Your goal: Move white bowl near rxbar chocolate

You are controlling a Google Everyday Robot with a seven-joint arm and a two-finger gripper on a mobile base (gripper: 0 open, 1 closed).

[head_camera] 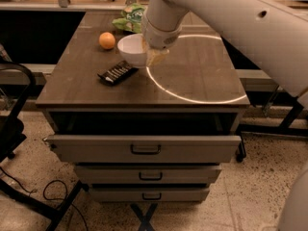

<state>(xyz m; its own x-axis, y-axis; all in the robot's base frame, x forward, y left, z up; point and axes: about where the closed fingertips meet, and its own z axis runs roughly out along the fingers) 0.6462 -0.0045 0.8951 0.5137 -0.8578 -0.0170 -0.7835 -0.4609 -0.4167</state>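
Your hand [155, 57] sat over the middle of the dark wood-grain table [207, 83], at the end of the thick white arm [231, 18] that reached in from the upper right of the view. It was letting go of the small round glossy white bowl [130, 49], opening at the side of the rim that faced the arm. The bowl was upright with its opening facing up. I could not tell whether its foot was resting on the table or still just above it. The flat black rectangular snack bar wrapper with white lettering [117, 72] lay just in front of the bowl and slightly to the left in the view, set at a slant. Its far end came right up to the bowl's base, and I could not tell whether the two were touching. A round orange fruit [107, 40] sat near the bowl on its left, apart from it. A crumpled green snack bag [129, 19] lay behind the bowl toward the table's back edge, partly hidden by the arm. A bright thin ring of light [192, 98] ran across the table to the right of the bowl. Below the table top, the uppermost grey drawer [144, 148] stood pulled out, with two closed drawers beneath it. A black chair [14, 105] stood at the left edge of the view.
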